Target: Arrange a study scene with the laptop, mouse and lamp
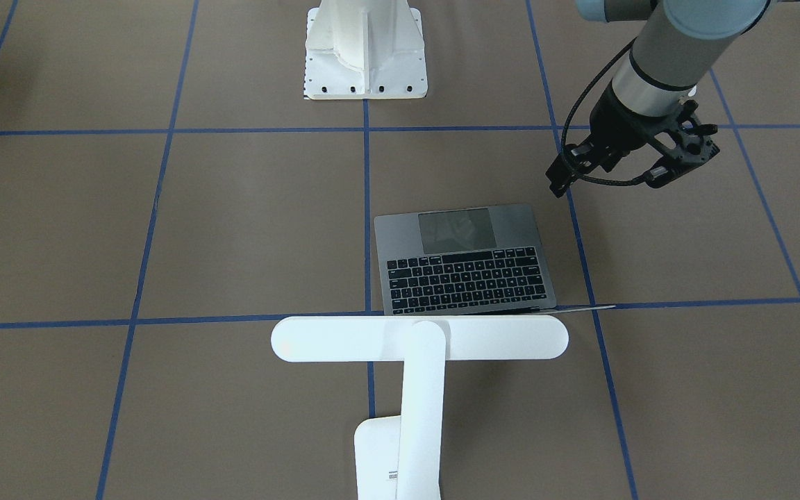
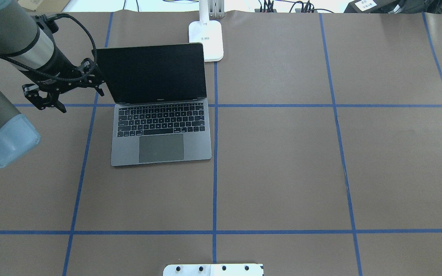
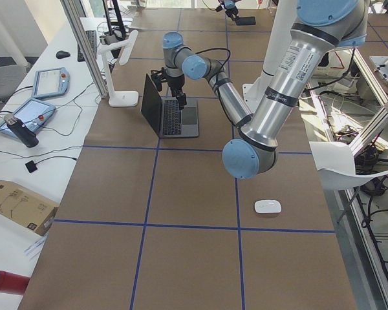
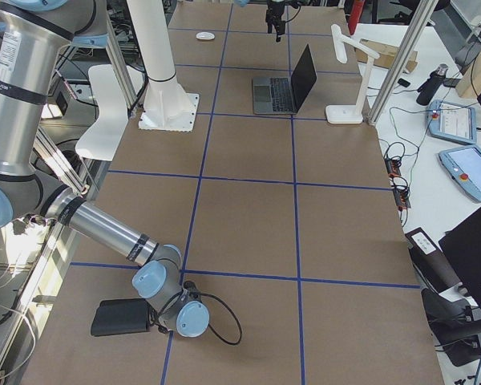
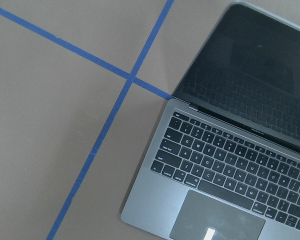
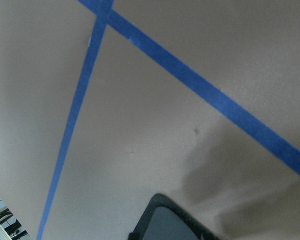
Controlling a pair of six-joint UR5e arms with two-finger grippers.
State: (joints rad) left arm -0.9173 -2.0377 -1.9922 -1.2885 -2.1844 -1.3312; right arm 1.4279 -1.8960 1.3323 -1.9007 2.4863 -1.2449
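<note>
Laptop point(image 2: 159, 126) is set open on the tabletop point(image 2: 301, 172), left of the centre tape line, keyboard toward the robot, screen dark and upright.

Lamp point(image 1: 419, 338) is stood at the far edge, base just behind the laptop's rear right corner, bar head reaching over the lid line. Both are judged placed.

Left end effector point(image 2: 79, 97) is held just beside the screen's left edge, above the tabletop, fingers apparently spread and nothing pinched. No fingers show in the left wrist view.

Right end effector point(image 4: 155, 318) is low at the tabletop's far right end, next to a black pad point(image 4: 116, 318). Its state cannot be told.

Mouse point(image 3: 268, 207) is well apart from the laptop, near the tabletop's left end on the robot's side. It is judged not yet set.

Risks:
- The lid could be clipped if the left arm is swung toward the mouse without first being lifted clear. The laptop would then be shoved back into the lamp base.
- The glossy, rounded mouse shell could be squeezed out of the fingers by an off-centre grip.

No containers are seen.
</note>
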